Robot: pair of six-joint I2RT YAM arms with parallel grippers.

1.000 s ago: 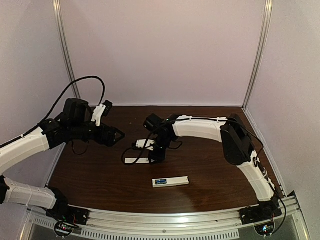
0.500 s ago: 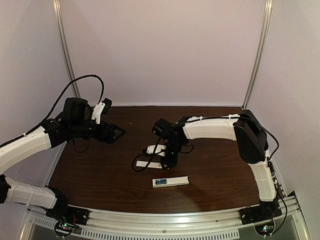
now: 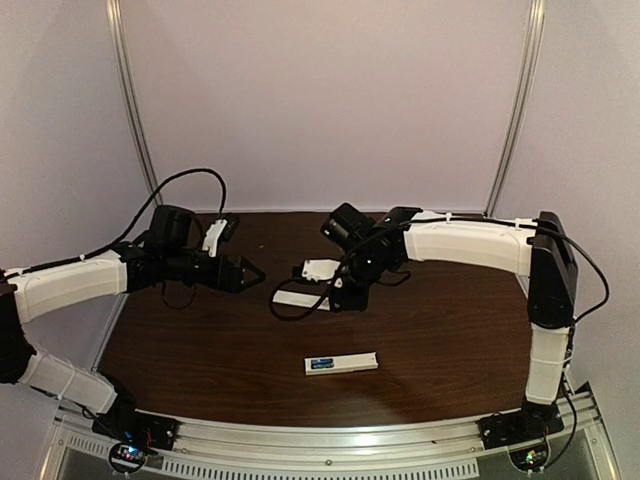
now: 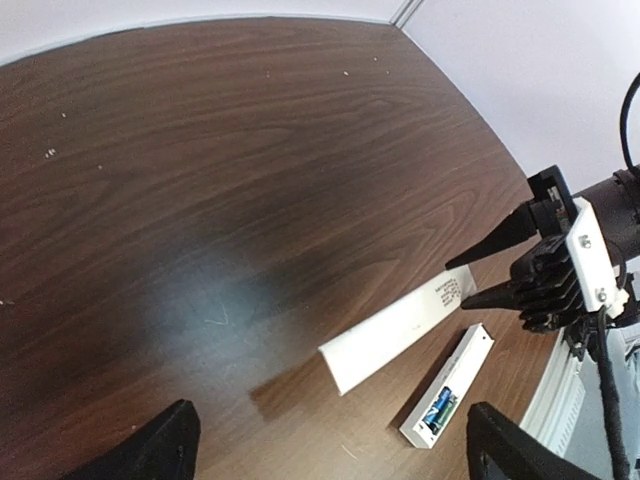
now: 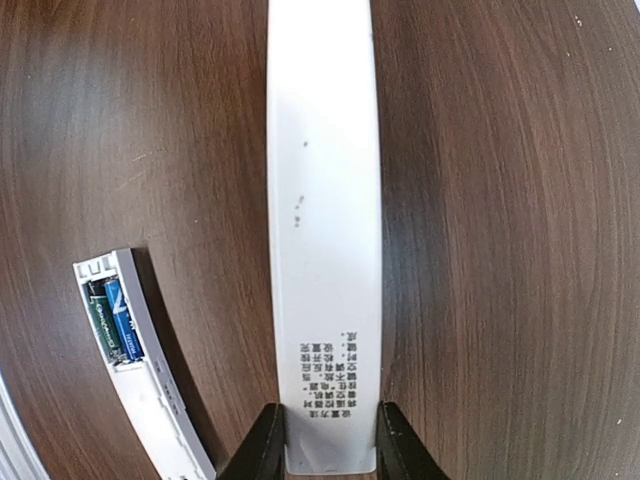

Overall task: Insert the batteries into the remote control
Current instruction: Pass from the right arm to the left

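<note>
My right claw (image 5: 330,440) is pinching the cover strip (image 5: 323,230) by one end, I guess to cap the remote control (image 5: 165,410) lying beside it, batteries (image 5: 115,320) already in. Left claw (image 4: 335,452) hangs wide open.

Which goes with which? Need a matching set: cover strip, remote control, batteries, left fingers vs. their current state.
1. cover strip
2. remote control
3. batteries
4. left fingers

A. spread open, empty
B. in the remote's recess
C. pinched at one end by the right fingers
D. lying on the table, recess uncovered

Pairs: 1-C, 2-D, 3-B, 4-A
</note>
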